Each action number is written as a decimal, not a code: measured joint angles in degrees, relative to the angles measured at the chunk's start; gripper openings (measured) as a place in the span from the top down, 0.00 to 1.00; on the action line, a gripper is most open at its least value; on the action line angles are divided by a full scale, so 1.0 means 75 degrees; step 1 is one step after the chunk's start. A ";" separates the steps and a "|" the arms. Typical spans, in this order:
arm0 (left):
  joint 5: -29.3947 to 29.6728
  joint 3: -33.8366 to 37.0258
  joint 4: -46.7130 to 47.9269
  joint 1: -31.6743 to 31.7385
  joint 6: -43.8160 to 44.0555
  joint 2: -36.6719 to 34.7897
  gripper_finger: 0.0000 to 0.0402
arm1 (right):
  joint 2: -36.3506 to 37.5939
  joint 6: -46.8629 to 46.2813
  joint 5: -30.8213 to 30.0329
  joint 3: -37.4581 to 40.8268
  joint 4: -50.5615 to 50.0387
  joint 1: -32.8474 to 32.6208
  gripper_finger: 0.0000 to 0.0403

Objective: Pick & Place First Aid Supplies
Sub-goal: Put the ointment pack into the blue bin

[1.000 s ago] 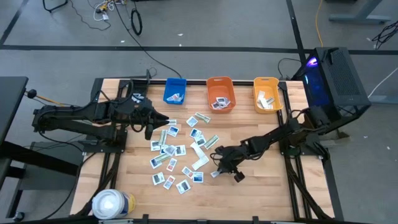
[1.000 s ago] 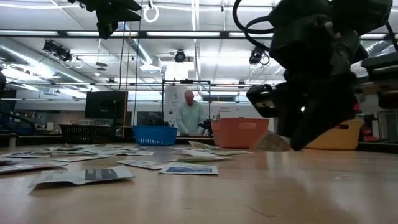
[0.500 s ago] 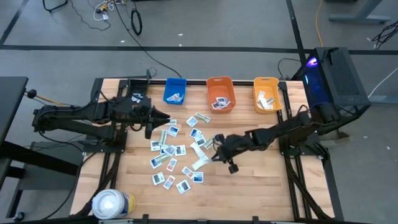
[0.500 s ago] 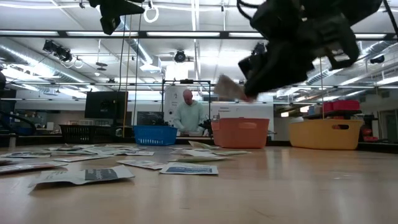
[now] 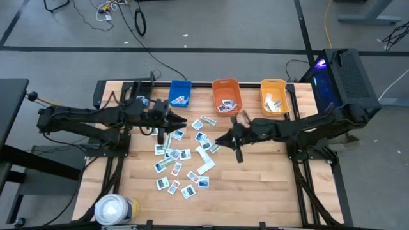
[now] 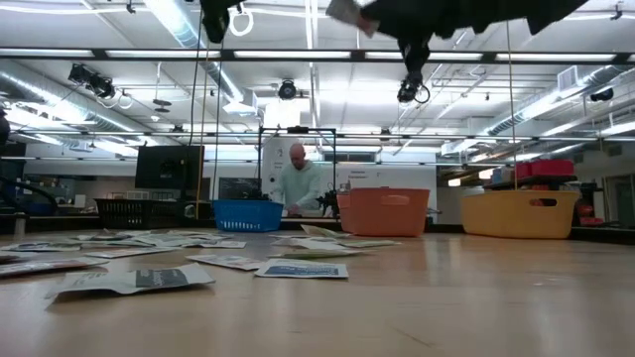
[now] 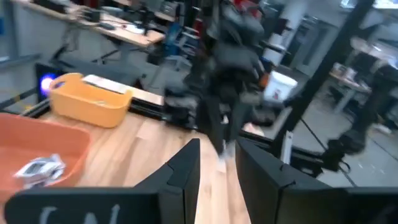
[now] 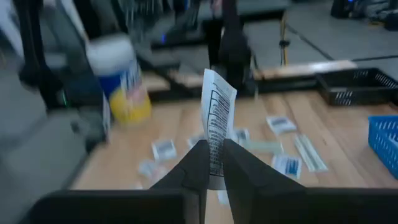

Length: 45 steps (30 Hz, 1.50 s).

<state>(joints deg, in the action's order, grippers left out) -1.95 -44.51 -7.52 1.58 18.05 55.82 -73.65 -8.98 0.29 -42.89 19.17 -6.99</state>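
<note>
I am holding the right gripper at the centre of the high view, its fingers clamped on one white printed packet standing upright between them. My left gripper is hovering left of centre, fingers slightly parted with nothing between them. About twenty packets are lying scattered below it. Three bins are lining the top edge: blue, orange, yellow.

We're in a robotics lab. Exposed ceiling ducts and strip lights overhead, a monitor on a bench, cables across grey floor, a person working behind.
</note>
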 joint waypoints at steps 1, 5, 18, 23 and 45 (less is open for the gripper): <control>-0.0135 0.0008 -0.0258 0.0000 -0.0103 0.0138 0.74 | 0.0093 -0.0232 0.0006 0.0000 0.0146 0.0035 0.88; -0.0281 0.0006 -0.1131 -0.0003 -0.0293 0.0613 0.74 | 0.0350 -0.1098 0.0018 0.0000 0.0690 0.0079 0.88; -0.1134 -0.0001 -0.3439 0.0000 0.0206 0.1845 0.64 | 0.0463 -0.2368 0.0106 0.0000 0.1613 0.0070 0.88; -0.1453 -0.0057 -0.3939 -0.0002 0.0515 0.2262 0.54 | 0.0463 -0.2373 0.0264 0.0000 0.1633 0.0070 0.88; -0.2361 -0.1673 -0.3565 0.0000 0.0224 0.3772 0.52 | 0.0463 -0.3543 0.1117 0.0001 0.1713 0.0068 0.88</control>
<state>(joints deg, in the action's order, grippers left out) -19.66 -57.06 -34.26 1.58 19.73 84.12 -70.17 -35.55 8.67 -42.88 32.02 -6.48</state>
